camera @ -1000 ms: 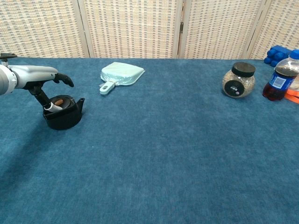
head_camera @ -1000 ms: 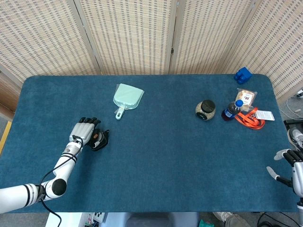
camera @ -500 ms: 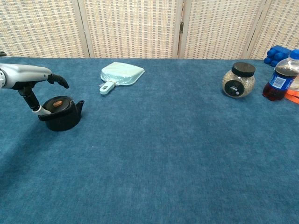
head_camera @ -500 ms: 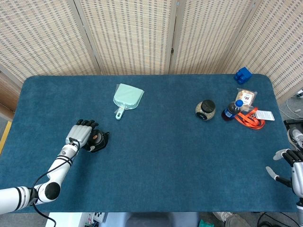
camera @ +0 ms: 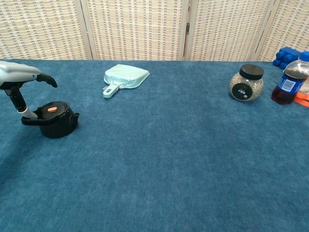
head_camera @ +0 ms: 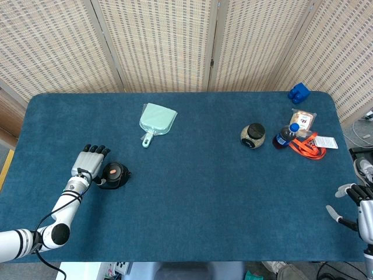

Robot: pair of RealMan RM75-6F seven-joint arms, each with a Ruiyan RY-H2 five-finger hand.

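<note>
A small black teapot point(head_camera: 112, 175) with an orange knob on its lid stands upright on the blue table cloth point(head_camera: 198, 192) at the left. My left hand point(head_camera: 90, 163) is just left of it, fingers arched above and apart from it. In the chest view the thumb point(camera: 21, 103) of the left hand point(camera: 24, 77) reaches down to the handle end of the teapot point(camera: 54, 125). My right hand point(head_camera: 361, 209) hangs off the table's right edge with its fingers spread and nothing in it.
A mint dustpan point(head_camera: 156, 121) lies at the back left. At the back right are a black-lidded jar point(head_camera: 253, 135), a blue-capped bottle of dark drink point(head_camera: 285, 137), an orange strap point(head_camera: 309, 147), a snack packet point(head_camera: 303, 119) and a blue block point(head_camera: 299, 92).
My left hand has drawn back to the left and the teapot went with it, turning and settling from tilted to upright. The right hand has barely moved.
</note>
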